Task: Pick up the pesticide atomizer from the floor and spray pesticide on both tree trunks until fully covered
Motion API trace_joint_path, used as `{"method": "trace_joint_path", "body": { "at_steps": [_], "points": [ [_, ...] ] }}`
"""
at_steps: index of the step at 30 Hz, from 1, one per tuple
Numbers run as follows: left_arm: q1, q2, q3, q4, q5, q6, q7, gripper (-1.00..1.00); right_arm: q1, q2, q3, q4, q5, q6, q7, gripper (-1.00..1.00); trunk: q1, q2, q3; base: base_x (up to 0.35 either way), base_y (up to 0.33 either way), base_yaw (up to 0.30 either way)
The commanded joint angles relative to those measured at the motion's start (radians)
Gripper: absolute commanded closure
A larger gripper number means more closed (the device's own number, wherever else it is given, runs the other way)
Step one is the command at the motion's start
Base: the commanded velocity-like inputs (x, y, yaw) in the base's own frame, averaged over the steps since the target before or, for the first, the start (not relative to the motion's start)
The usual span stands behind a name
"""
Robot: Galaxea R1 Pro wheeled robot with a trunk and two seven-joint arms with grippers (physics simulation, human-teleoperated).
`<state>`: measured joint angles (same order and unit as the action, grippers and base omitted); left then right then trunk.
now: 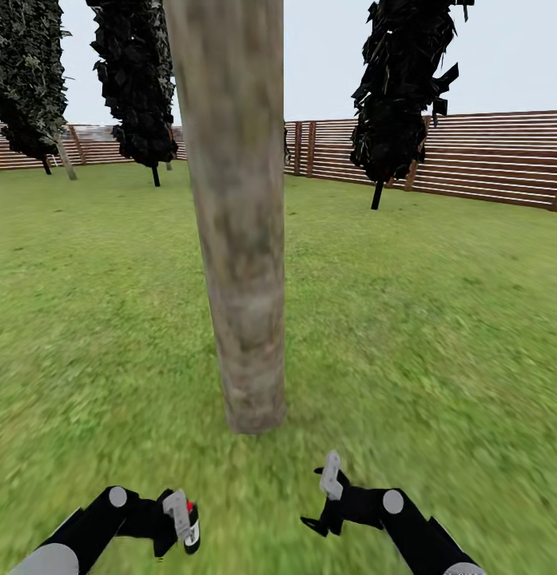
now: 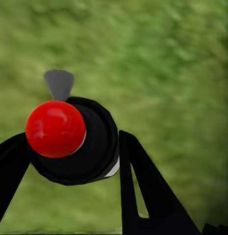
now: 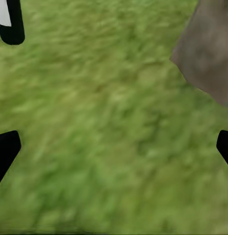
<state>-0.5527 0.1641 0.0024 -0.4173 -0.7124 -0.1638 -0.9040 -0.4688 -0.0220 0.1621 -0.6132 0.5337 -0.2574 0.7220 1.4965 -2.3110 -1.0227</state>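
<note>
A thick, mottled grey-brown tree trunk [image 1: 240, 239] rises from the lawn straight ahead, its base just beyond my arms. My left gripper [image 1: 185, 523] at the lower left is shut on the pesticide atomizer [image 1: 192, 521]. In the left wrist view the atomizer [image 2: 77, 144], a black bottle with a round red top, sits between the two black fingers [image 2: 143, 191], over grass. My right gripper [image 1: 322, 499] is open and empty to the right of the trunk's base; its wrist view has the trunk [image 3: 207, 54] at one edge. Pesticide and the stone floor are out of view.
Green lawn [image 1: 438, 319] spreads all around. A brown slatted fence [image 1: 486, 156] closes the back. Dark columnar trees [image 1: 398, 88] stand ahead right and ahead left [image 1: 134, 80]. A thin pale leaning trunk [image 1: 66, 160] shows far back left.
</note>
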Motion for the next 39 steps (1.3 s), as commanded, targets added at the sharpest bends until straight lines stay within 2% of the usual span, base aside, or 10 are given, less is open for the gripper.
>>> {"method": "trace_joint_path", "body": {
  "at_steps": [1, 3, 6, 7, 19, 20, 21, 27, 34, 39],
  "points": [
    [-0.004, -0.002, -0.001, -0.017, -0.016, 0.025, -0.018, 1.0, 0.0, 0.003, 0.001, -0.004, 0.015, 0.001, 0.022, -1.0, 0.0, 0.0, 0.0, 0.0, 0.0, 0.0],
    [-0.013, -0.013, -0.022, -0.067, -0.046, 0.082, -0.073, 1.0, -0.001, 0.047, 0.004, -0.009, 0.085, 0.003, 0.067, -1.0, 0.0, 0.0, 0.0, 0.0, 0.0, 0.0],
    [-0.021, -0.035, -0.097, -0.076, -0.05, 0.092, -0.08, 1.0, -0.001, 0.079, 0.006, -0.01, 0.098, 0.003, 0.072, -1.0, 0.0, 0.0, 0.0, 0.0, 0.0, 0.0],
    [-0.023, -0.038, -0.102, -0.076, -0.051, 0.093, -0.08, 1.0, -0.001, 0.084, 0.007, -0.01, 0.098, 0.003, 0.072, 1.0, 0.0, 0.0, 0.0, 0.0, 0.0, 0.0],
    [-0.028, -0.09, -0.205, -0.077, -0.051, 0.163, -0.078, 1.0, -0.001, 0.117, 0.082, -0.011, 0.099, 0.003, 0.074, 1.0, 0.0, 0.0, 0.0, 0.0, 0.0, 0.0],
    [-0.031, -0.109, -0.219, -0.077, -0.062, 0.165, -0.079, 1.0, -0.001, 0.128, 0.083, -0.018, 0.1, 0.003, 0.074, 1.0, 0.0, 0.0, 0.0, 0.0, 0.0, 0.0],
    [-0.042, -0.128, -0.224, -0.077, -0.103, 0.167, -0.079, 1.0, -0.001, 0.132, 0.083, -0.023, 0.1, 0.004, 0.074, 1.0, 0.0, 0.0, 0.0, 0.0, 0.0, 0.0],
    [-0.056, -0.162, -0.225, -0.077, -0.116, 0.167, -0.079, 1.0, -0.001, 0.155, 0.086, -0.026, 0.1, 0.004, 0.074, 1.0, 0.0, 0.0, 0.0, 0.0, 0.0, 0.0],
    [-0.056, -0.199, -0.226, -0.077, -0.116, 0.165, -0.08, 1.0, -0.001, 0.157, 0.089, -0.026, 0.1, 0.003, 0.074, 1.0, 0.0, 0.0, 0.0, 0.0, 0.0, 0.0],
    [-0.057, -0.2, -0.226, -0.077, -0.119, 0.162, -0.083, 1.0, -0.001, 0.157, 0.089, -0.026, 0.1, 0.003, 0.074, 1.0, 0.0, 0.0, 0.0, 0.0, 0.0, 0.0]
  ]
}}
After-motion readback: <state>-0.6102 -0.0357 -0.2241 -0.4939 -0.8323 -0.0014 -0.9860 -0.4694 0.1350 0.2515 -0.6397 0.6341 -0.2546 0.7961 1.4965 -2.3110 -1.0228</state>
